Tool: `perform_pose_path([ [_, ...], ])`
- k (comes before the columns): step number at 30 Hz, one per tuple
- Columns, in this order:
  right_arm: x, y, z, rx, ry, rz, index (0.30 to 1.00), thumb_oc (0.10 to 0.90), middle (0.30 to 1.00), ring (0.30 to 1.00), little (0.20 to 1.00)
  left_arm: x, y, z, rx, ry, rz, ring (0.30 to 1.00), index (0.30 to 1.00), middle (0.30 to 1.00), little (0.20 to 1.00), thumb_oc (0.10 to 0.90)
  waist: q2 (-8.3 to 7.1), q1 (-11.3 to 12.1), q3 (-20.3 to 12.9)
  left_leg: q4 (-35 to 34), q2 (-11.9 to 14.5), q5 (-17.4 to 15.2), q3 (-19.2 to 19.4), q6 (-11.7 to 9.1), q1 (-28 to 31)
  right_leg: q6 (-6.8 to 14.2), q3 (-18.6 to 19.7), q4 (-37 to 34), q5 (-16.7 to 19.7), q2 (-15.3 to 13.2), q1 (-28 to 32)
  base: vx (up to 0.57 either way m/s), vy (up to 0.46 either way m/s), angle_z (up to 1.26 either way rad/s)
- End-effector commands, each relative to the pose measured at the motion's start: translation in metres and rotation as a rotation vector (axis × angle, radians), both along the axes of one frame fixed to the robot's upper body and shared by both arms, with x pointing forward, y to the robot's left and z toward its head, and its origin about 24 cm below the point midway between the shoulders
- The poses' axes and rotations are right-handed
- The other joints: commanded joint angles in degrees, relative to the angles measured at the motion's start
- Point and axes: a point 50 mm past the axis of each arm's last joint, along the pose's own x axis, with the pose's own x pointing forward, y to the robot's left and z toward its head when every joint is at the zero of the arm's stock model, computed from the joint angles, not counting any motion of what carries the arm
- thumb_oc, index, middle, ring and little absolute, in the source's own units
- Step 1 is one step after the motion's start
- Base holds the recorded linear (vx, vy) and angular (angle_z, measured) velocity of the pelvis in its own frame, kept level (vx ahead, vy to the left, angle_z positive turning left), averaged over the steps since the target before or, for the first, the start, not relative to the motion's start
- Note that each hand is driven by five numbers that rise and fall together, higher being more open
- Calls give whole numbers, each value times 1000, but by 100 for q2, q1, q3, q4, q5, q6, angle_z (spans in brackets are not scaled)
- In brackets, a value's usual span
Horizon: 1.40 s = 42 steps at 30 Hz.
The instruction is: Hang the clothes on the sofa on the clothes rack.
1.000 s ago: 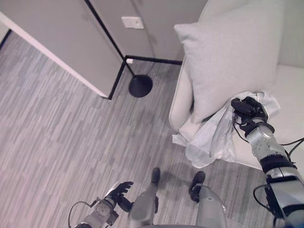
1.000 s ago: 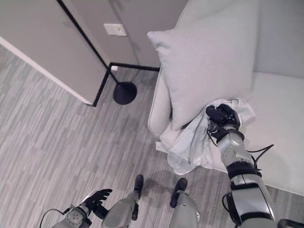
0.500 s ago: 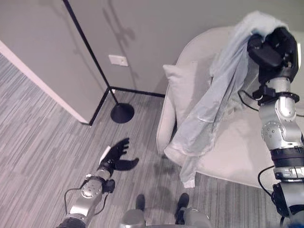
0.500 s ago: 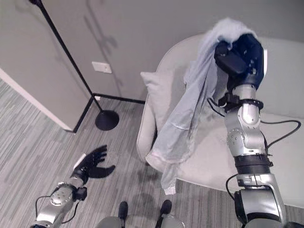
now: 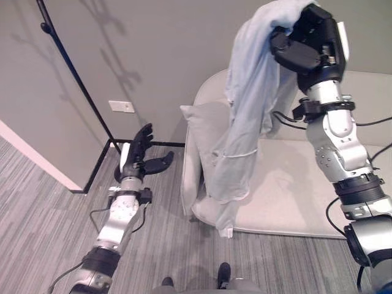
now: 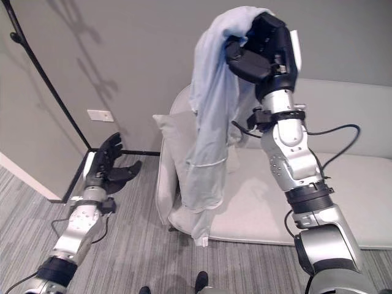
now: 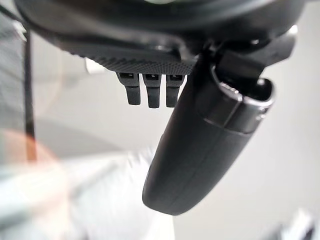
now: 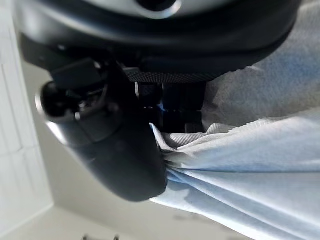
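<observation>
Our right hand (image 5: pixel 309 43) has its fingers (image 8: pixel 172 107) and thumb curled tight around a bunch of pale blue cloth, holding the shirt (image 5: pixel 245 116) high above the sofa (image 5: pixel 294 190). Our left hand (image 5: pixel 139 153) is raised low at our left with fingers straight and spread, holding nothing and touching nothing. The shirt hangs long and loose from our grip, draped over the top of the hand, its folds falling in front of the grey cushion (image 5: pixel 197 131) at the sofa's end; its lower hem dangles near the seat's front edge. The thin black pole of the clothes rack (image 5: pixel 73 76) leans along the wall, well apart from the shirt.
</observation>
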Motion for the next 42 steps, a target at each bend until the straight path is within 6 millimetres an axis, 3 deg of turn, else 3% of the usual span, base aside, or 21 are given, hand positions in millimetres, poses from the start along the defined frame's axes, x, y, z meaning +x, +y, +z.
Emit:
perform_pose_path([
  [1,-34,31,92,94,-420,126,300,400,300,300,300,5,-26,10,-2,-86,-138,900,900,900,900,800,-506,-8,-756,598,-18,-849,-21,-27,200,312,283,-107,-276,-187,343,-7,-22,-25],
  [3,-34,31,93,93,-422,126,300,400,300,300,300,6,-27,10,-3,-88,-139,900,900,900,900,800,-499,-4,-749,594,-17,-847,-19,-28,201,312,286,-105,-277,-186,340,-9,-16,-13],
  [5,-38,46,116,130,-475,151,300,400,300,300,300,3,-60,-1,-44,-17,-273,900,900,900,900,800,-557,-106,-756,540,15,-824,26,-30,246,309,339,-117,-245,-142,312,-15,-40,-13],
  [6,-40,49,121,134,-488,148,300,400,300,300,300,0,-66,-1,-71,-4,-308,900,900,900,900,800,-565,-123,-756,527,16,-817,27,-31,253,309,361,-124,-236,-125,307,-6,-30,-15],
  [10,-42,56,136,177,-516,156,300,400,300,300,300,-10,-74,-3,-142,38,-388,900,900,900,900,800,-583,-138,-751,475,62,-820,84,-27,308,299,449,-168,-204,-56,297,-5,-34,-11],
  [14,-44,67,133,238,-507,233,300,400,300,300,300,-11,-88,-9,-106,65,-422,900,900,900,900,800,-603,-207,-766,481,94,-834,138,-30,342,290,541,-225,-184,-1,307,-5,-24,-12],
  [19,-64,88,123,290,-518,418,300,400,300,300,300,18,-110,-26,100,133,-267,900,900,900,900,800,-592,-502,-813,405,85,-812,261,-37,416,274,644,-195,-184,45,265,-2,-8,-10],
  [20,-70,89,119,294,-529,446,300,400,300,300,300,24,-113,-29,123,155,-218,844,844,844,844,762,-568,-572,-815,373,81,-801,289,-38,433,277,664,-187,-187,52,254,-23,0,-6],
  [21,-76,89,113,301,-538,472,300,400,300,300,300,30,-114,-29,117,180,-150,502,502,502,502,535,-526,-642,-810,337,79,-776,326,-44,448,282,687,-178,-184,60,228,-23,1,-7],
  [22,-79,88,111,308,-543,481,300,400,300,300,300,34,-113,-30,116,196,-122,300,300,300,300,400,-511,-681,-811,325,76,-767,343,-44,455,285,704,-177,-182,67,217,-22,2,-18],
  [24,-85,87,107,315,-559,501,300,400,300,300,300,37,-111,-29,125,201,-83,300,300,300,300,400,-479,-730,-808,298,75,-752,391,-45,479,293,744,-169,-179,85,192,-4,-1,-28],
  [30,-94,75,90,321,-574,483,300,400,300,300,300,46,-85,-28,55,211,116,300,300,300,300,400,-444,-852,-819,247,132,-734,597,-81,580,316,916,-180,-135,172,106,14,-25,-24],
  [32,-94,75,90,321,-574,483,300,400,300,300,300,46,-85,-28,55,211,116,300,300,300,300,400,-444,-849,-820,246,133,-735,600,-81,580,315,919,-180,-135,173,106,15,-33,-18],
  [35,-85,58,78,291,-536,363,300,400,300,300,300,43,-55,-3,-162,74,220,300,300,300,300,400,-479,-726,-749,338,198,-708,617,-98,539,318,924,-204,-132,211,92,25,-54,-9],
  [36,-82,43,69,257,-517,284,300,400,300,300,300,34,-26,13,-207,-40,285,300,300,300,300,400,-503,-604,-700,403,224,-683,557,-107,483,309,871,-224,-144,215,110,24,-38,-9],
  [37,-82,42,68,259,-514,283,300,400,300,300,300,33,-26,12,-205,-37,286,300,300,300,300,400,-510,-607,-712,410,226,-687,552,-109,482,308,868,-225,-144,216,114,30,-33,-4],
  [41,-82,8,45,173,-496,108,300,400,300,300,300,5,32,40,-183,-245,415,300,300,300,300,400,-539,-353,-595,630,236,-686,355,-106,293,306,708,-309,-160,181,192,32,-16,14],
  [42,-82,8,45,174,-495,107,300,400,300,300,300,4,32,40,-182,-244,415,300,300,300,300,400,-544,-357,-603,636,236,-689,350,-106,287,306,704,-311,-160,180,193,38,6,25],
])
